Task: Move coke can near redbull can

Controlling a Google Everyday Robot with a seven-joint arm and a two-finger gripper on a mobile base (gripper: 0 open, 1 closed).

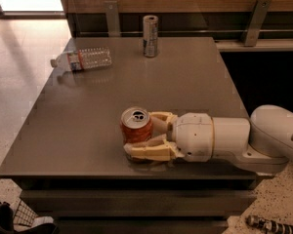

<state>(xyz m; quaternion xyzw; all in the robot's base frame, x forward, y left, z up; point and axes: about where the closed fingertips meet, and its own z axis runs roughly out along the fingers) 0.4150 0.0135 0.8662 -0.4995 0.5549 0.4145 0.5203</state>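
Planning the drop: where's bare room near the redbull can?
Bare: right of and in front of the redbull can, to the table's right edge. Tighter left, where the bottle lies. The gripper grips the coke can at the front edge.

No word, brand or number can be read anywhere. The short red soda can (136,128) near the front edge of the grey table (185,77) shows no legible lettering, and the cream two-finger hand (142,133) clasps it from the right. The tall slim silver-and-blue can (150,35) at the far edge and the clear plastic bottle (85,58) lying far left show only colour patches.
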